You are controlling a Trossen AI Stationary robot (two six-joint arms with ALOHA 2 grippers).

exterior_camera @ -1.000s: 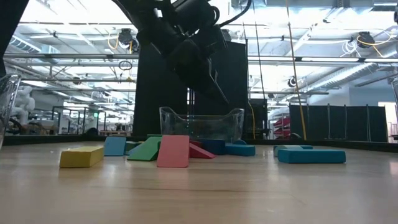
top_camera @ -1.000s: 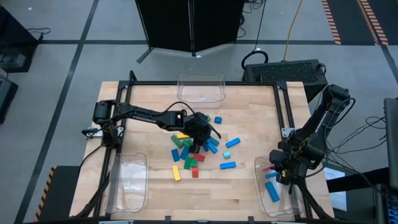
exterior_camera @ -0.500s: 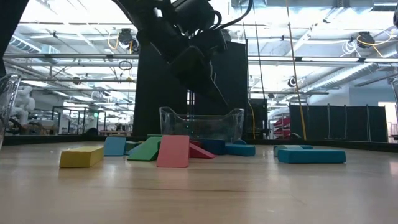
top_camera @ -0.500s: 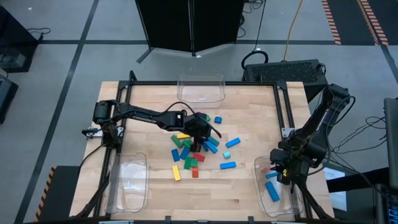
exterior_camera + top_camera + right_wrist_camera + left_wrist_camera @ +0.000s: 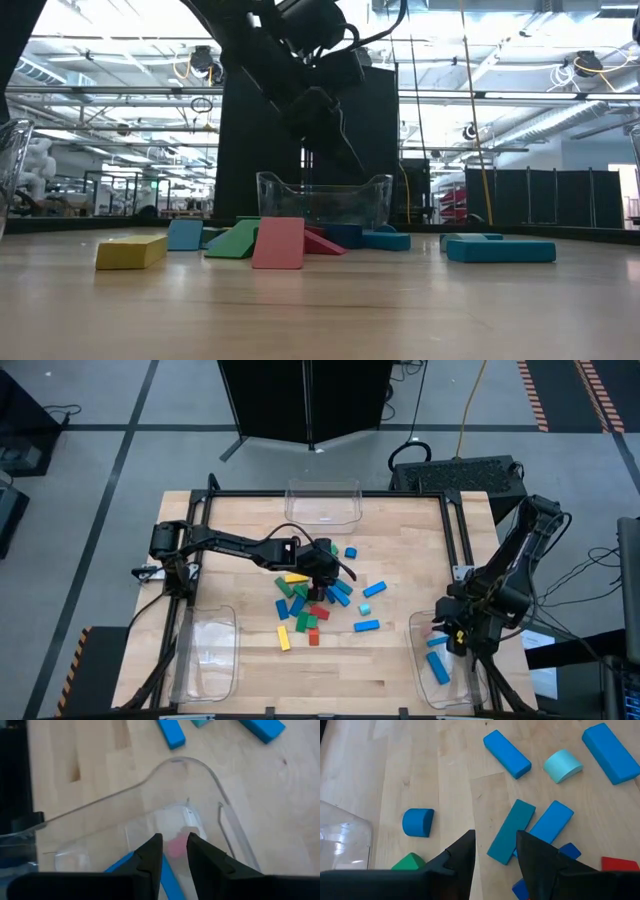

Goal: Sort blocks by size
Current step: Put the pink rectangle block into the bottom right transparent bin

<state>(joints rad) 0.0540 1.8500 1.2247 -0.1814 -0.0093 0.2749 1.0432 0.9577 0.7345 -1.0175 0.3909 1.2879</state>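
Left gripper hangs over the scatter of blocks mid-table, fingers part open and holding nothing. Just ahead of its tips in the wrist view lies a teal bar, long axis slanting away from the jaws, so by my read a wrist turn is needed to span its narrow side. The left arm is far the nearer. Over at the table's right edge, the right gripper sits above its clear bin, fingers a little apart, a pink block seen between them; gripped or dropped, I can't tell.
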